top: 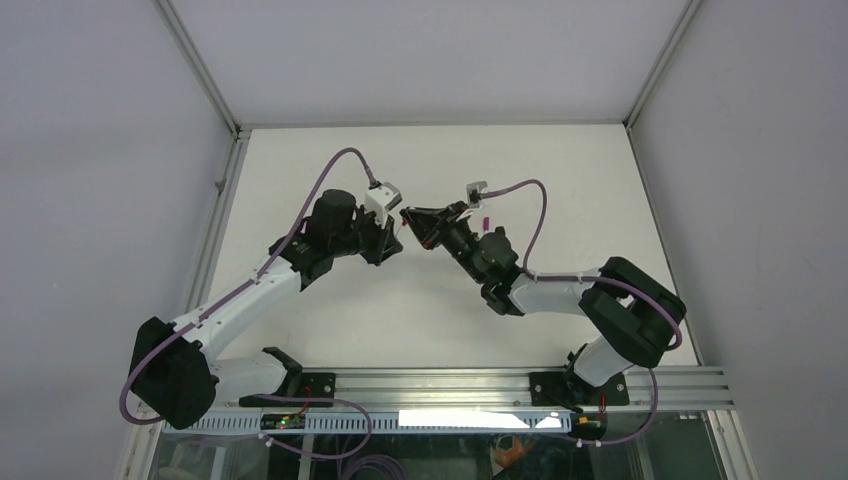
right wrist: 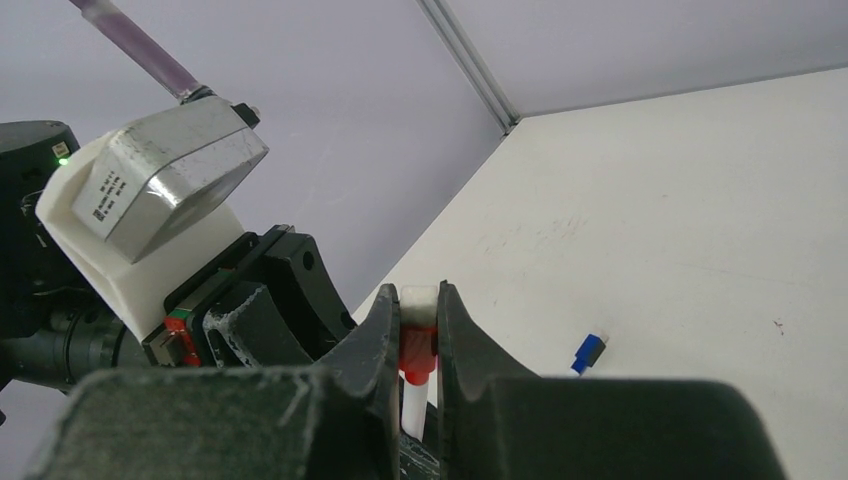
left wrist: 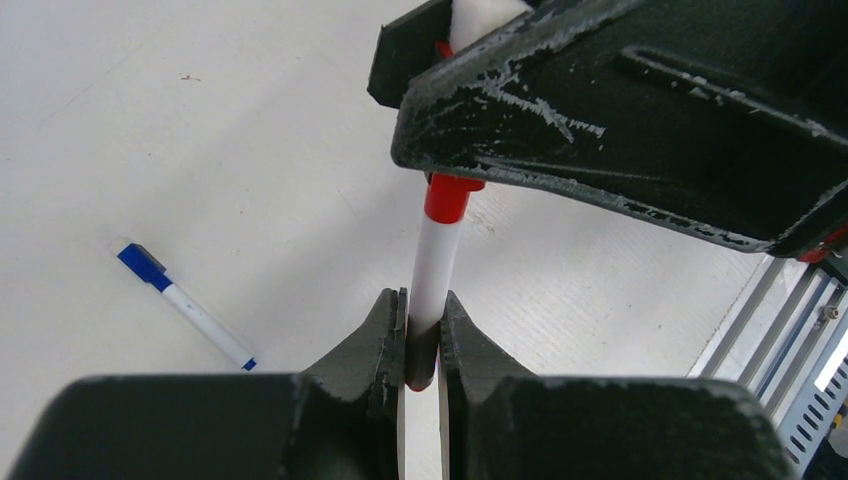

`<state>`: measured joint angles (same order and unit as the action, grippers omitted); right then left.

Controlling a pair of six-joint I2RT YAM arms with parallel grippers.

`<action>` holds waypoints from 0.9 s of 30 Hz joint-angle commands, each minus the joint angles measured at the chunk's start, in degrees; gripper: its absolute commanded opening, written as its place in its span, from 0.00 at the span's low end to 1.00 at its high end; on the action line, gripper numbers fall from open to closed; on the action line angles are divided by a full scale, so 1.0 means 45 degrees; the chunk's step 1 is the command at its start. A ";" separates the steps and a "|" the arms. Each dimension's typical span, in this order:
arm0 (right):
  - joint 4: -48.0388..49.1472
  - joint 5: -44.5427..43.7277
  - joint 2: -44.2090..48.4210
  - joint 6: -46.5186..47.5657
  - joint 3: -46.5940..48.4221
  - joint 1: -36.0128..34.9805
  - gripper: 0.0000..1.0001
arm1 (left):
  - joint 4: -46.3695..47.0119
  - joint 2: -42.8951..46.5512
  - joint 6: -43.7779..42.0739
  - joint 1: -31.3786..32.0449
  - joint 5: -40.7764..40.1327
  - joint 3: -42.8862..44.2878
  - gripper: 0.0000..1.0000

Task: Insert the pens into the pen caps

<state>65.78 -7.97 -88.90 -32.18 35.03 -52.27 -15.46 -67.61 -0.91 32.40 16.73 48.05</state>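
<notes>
Left claw [left wrist: 425,308] pinching pen [left wrist: 436,255], right claw [right wrist: 419,302] clamping cap [right wrist: 416,350]

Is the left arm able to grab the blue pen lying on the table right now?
Probably not yet: the left gripper is shut on the red pen. Nothing covers the blue pen.

I log the first pen [left wrist: 435,270] as white and the red cap [left wrist: 447,198] as bright red. The second pen [left wrist: 185,305] is white with blue ends. The left gripper [left wrist: 423,330] and right gripper [right wrist: 418,325] are black, scuffed pale grey. The table [left wrist: 150,150] is white and the cables [top: 330,175] are purple.
</notes>
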 commanded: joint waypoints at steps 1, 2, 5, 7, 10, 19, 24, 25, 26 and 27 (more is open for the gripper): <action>-0.3792 0.3430 -0.0852 -0.0227 -0.0624 -0.1627 0.00 | 0.6032 0.0387 0.0397 -0.0742 -0.1694 0.2404 0.00; -0.3845 0.3440 -0.0881 -0.0230 -0.0590 -0.1641 0.00 | 0.6029 0.0368 0.0397 -0.0754 -0.1663 0.2475 0.00; -0.3953 0.3450 -0.0855 -0.0164 -0.0519 -0.1629 0.00 | 0.5911 0.0274 0.0462 -0.0774 -0.1580 0.2482 0.00; -0.4038 0.3377 -0.0756 -0.0142 -0.0518 -0.1628 0.00 | 0.5598 0.0224 0.0512 -0.0770 -0.1499 0.2442 0.00; -0.4524 0.3213 -0.0324 0.0128 -0.0385 -0.1610 0.00 | 0.4921 0.0273 0.0495 -0.0775 -0.1697 0.2289 0.00; -0.5714 0.2965 0.1456 0.1214 0.0853 -0.0882 0.06 | 0.3057 0.0392 0.1632 -0.0756 -0.1105 0.0187 0.00; -0.5853 0.2809 0.1966 0.1611 0.1457 -0.0050 0.32 | 0.2683 0.0787 0.2123 -0.0755 -0.1178 -0.1356 0.00; -0.5817 0.2689 0.2000 0.1723 0.1523 0.0057 0.43 | 0.2639 0.0829 0.2204 -0.0755 -0.1181 -0.1571 0.00; -0.5754 0.2471 0.2017 0.1840 0.1590 0.0166 0.53 | 0.2599 0.0812 0.2281 -0.0755 -0.1152 -0.1745 0.00; -0.5641 0.2075 0.2073 0.1998 0.1663 0.0282 0.62 | 0.2538 0.0756 0.2393 -0.0755 -0.1107 -0.1918 0.00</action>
<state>42.61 -0.91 -82.46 -25.89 40.34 -51.86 -10.46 -65.43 5.65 30.48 16.25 41.56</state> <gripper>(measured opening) 0.496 0.104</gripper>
